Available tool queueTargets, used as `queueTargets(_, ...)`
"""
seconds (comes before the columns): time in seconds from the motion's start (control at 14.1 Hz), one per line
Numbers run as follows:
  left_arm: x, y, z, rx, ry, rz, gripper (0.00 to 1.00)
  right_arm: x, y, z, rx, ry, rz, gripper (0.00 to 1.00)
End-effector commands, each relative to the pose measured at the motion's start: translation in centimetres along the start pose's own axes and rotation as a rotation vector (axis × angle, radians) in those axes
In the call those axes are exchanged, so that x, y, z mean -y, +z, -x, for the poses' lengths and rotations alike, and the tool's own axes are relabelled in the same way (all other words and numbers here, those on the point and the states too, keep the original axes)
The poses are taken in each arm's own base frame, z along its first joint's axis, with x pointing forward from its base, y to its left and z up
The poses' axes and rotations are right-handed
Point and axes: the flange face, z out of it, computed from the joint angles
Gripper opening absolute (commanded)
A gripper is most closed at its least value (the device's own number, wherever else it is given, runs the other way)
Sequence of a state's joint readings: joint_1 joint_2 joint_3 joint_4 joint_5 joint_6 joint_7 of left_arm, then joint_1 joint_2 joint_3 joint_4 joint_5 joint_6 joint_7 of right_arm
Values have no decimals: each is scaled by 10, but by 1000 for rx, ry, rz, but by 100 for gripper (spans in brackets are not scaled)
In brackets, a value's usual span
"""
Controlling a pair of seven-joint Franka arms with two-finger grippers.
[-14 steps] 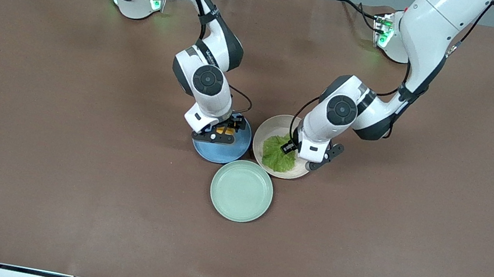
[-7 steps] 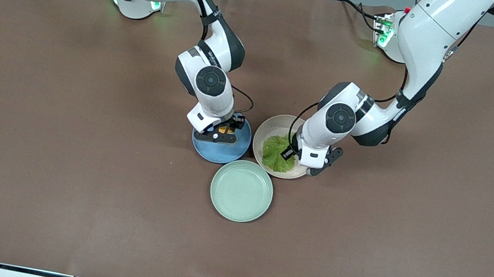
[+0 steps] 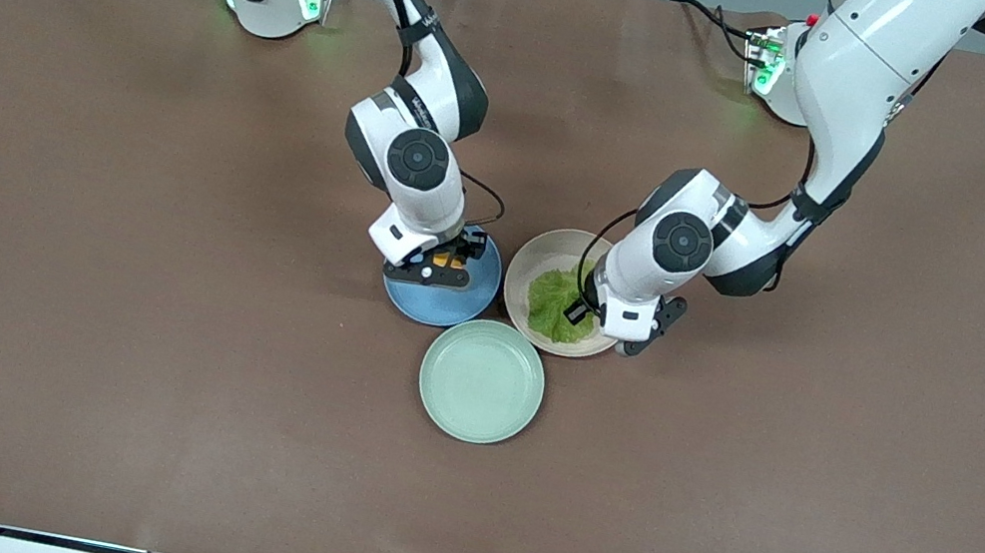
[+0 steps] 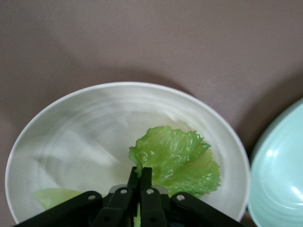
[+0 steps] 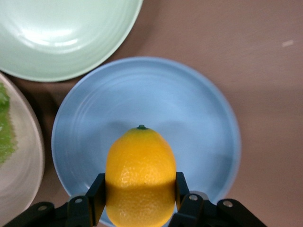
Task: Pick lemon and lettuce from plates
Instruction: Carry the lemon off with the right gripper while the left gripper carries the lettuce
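Note:
The lemon (image 3: 443,260) is between the fingers of my right gripper (image 3: 444,262) over the blue plate (image 3: 437,304). In the right wrist view the gripper (image 5: 138,190) is shut on the lemon (image 5: 140,161), with the blue plate (image 5: 189,109) under it. My left gripper (image 3: 583,309) is low over the beige plate (image 3: 547,246), shut on an edge of the lettuce (image 3: 553,306). In the left wrist view the gripper (image 4: 140,173) pinches the lettuce (image 4: 177,158), whose other end lies on the beige plate (image 4: 71,127).
An empty mint-green plate (image 3: 482,380) lies nearer the front camera, touching both other plates; it also shows in the left wrist view (image 4: 279,170) and the right wrist view (image 5: 61,33). Brown table cover (image 3: 94,297) lies all around.
Both grippers have shifted only slightly over their plates. The lettuce has bunched a little toward the left gripper. The lemon stays in the right gripper.

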State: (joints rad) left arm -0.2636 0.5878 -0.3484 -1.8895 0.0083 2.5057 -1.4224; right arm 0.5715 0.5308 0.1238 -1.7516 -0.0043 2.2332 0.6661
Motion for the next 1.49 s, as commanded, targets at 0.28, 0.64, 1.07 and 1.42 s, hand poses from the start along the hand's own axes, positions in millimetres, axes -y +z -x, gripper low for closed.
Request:
queueTargets(0.28, -11, -126, -44, -72, -55, -1, 0, -274, -155, -65, 59, -78, 37, 21)
queueTargets(0.64, -8, -181, -96, -192, -31, 17, 0, -458, -112, -69, 112, -49, 43, 21)
queueTargets(1.07, 66, -236, -258, -202, 149, -59, 0, -520, -33, -52, 65, -99, 16, 21)
queueTargets(1.42, 128, -228, -346, -187, 322, -114, 0, -542, 10, -42, 30, -56, 7, 24)
